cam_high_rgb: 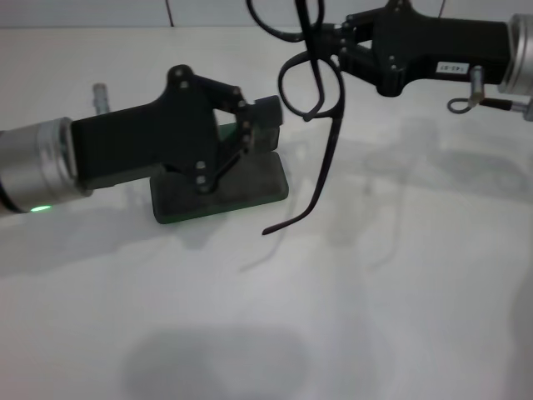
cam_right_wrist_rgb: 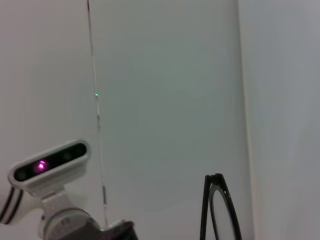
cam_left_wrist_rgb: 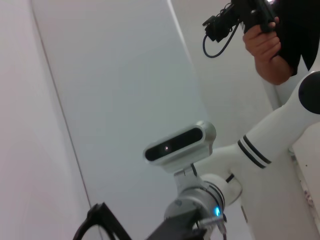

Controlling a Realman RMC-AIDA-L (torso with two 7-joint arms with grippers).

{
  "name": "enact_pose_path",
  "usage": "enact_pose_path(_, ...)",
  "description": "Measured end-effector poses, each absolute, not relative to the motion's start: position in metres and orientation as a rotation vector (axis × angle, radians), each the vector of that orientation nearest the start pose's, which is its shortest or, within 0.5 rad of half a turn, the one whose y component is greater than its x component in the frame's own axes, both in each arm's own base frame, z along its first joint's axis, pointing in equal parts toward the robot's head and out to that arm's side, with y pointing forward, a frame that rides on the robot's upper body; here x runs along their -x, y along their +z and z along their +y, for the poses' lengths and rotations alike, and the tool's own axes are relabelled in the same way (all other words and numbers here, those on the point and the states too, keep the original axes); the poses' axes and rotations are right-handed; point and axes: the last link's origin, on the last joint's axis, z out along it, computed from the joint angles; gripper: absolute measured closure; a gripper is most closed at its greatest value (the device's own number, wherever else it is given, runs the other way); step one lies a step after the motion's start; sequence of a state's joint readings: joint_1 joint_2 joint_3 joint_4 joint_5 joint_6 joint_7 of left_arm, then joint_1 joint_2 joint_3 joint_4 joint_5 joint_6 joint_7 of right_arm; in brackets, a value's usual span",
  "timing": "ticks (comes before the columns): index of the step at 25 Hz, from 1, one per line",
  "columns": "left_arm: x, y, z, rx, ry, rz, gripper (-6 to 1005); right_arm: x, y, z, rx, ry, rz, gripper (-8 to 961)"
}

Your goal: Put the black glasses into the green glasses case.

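The left hand point(cam_high_rgb: 265, 125) hides much of the green glasses case point(cam_high_rgb: 250, 193).

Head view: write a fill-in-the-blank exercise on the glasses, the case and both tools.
1. The black glasses hang from the ____ tool, clear of the table.
2. The green glasses case lies on the table with its lid ____.
3. The left tool is high ____ the case.

Missing words: right; open; above

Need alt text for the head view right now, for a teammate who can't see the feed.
The right gripper holds the black glasses in the air, one temple arm dangling toward the white table. The left gripper is high above the green glasses case, which looks open.
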State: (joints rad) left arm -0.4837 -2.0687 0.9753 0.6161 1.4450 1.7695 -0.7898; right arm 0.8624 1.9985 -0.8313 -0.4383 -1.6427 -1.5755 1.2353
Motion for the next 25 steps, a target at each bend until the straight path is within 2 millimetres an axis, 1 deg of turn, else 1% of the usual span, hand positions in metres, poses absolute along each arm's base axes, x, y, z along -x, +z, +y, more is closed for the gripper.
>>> enact_pose_path(3,0.211,0.017,0.303,2.552,-1.179,0.297,981,-0.137,0.012,0.398,2.767,1.071,0.128,901)
enact_pose_path(7,0.222,0.024,0.291,2.587,-1.181,0.306,981,-0.143,0.018,0.402,2.736,1.047,0.136,901)
enact_pose_path(10,0.234,0.023,0.280,2.614,-1.150,0.281,980,-0.145,0.022,0.404,2.713,1.034,0.140,901)
enact_pose_path(15,0.252,0.016,0.263,2.643,-1.108,0.203,980,-0.144,0.029,0.407,2.695,1.037,0.133,901)
enact_pose_path(20,0.256,0.012,0.257,2.662,-1.099,0.178,979,-0.141,0.035,0.409,2.673,1.071,0.143,901)
enact_pose_path(25,0.248,-0.005,0.255,2.714,-1.107,0.195,978,-0.135,0.031,0.406,2.671,1.138,0.174,901)
